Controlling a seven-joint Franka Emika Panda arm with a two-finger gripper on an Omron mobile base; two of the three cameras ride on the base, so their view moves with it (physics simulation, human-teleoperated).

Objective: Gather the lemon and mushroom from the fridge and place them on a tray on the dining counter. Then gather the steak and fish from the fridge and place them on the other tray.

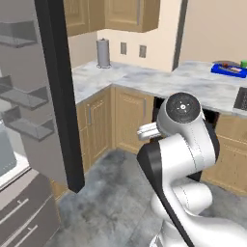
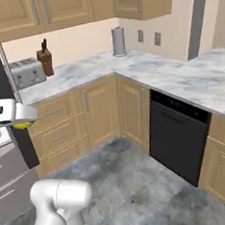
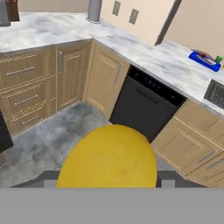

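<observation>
Lemon (image 3: 108, 155) clamped between the jaws, big and yellow at the bottom of the hand view; in the right base view it peeks out under the white hand at the left edge. Held in the air beside the open fridge (image 1: 29, 120), above the grey floor (image 2: 135, 180). Blue tray (image 1: 228, 70) sits far off on the counter (image 1: 159, 79). Black dishwasher (image 2: 177, 140) under that counter.

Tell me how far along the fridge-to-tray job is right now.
Partly done. The pincer grips the roundish yellow lemon, already out of the open grey steel fridge. The bright blue shallow tray sits on the far marble counter. Other food already lies there; the lemon is still to be placed.
</observation>
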